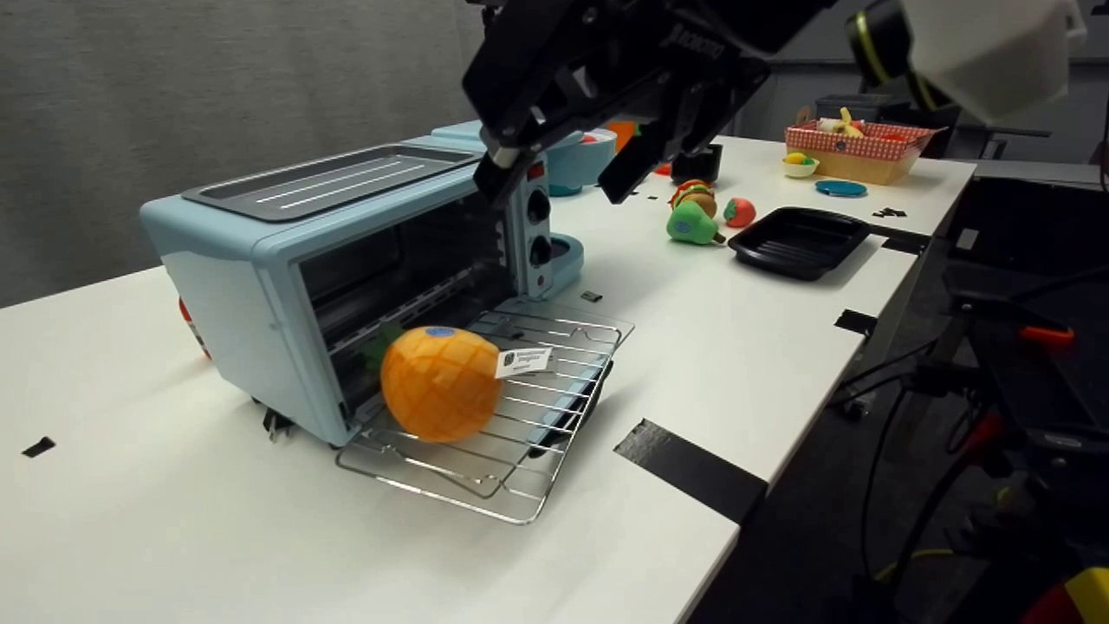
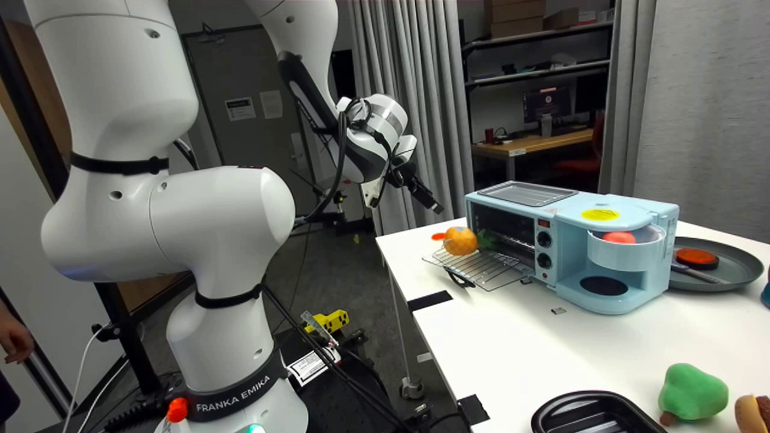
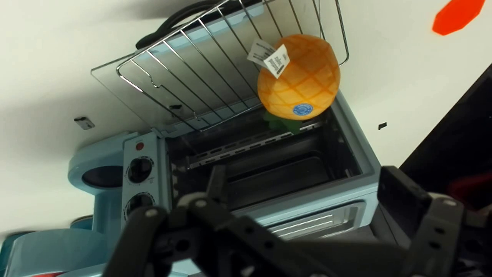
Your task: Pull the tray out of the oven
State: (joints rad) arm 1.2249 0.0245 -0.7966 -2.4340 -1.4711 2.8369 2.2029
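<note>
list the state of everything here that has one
Oven, door lowered open
Knobs, settings too small to read
Wire rack, out over the lowered door, loaded
Pineapple toy, lying on the rack, leaves toward the oven
Gripper, open, holding nothing
Grey pan, flat on the oven's top
Black dish, upright on the table
Basket, upright, toys inside

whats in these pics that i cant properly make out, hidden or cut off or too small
Wire rack, wrist view: part of its inner end is hidden by the toy pineapple.
Red thing, in an exterior view: mostly hidden by the oven.
Markings around the knobs, wrist view: too small to read.
Blue thing, in an exterior view: mostly cut off by the right edge.
</note>
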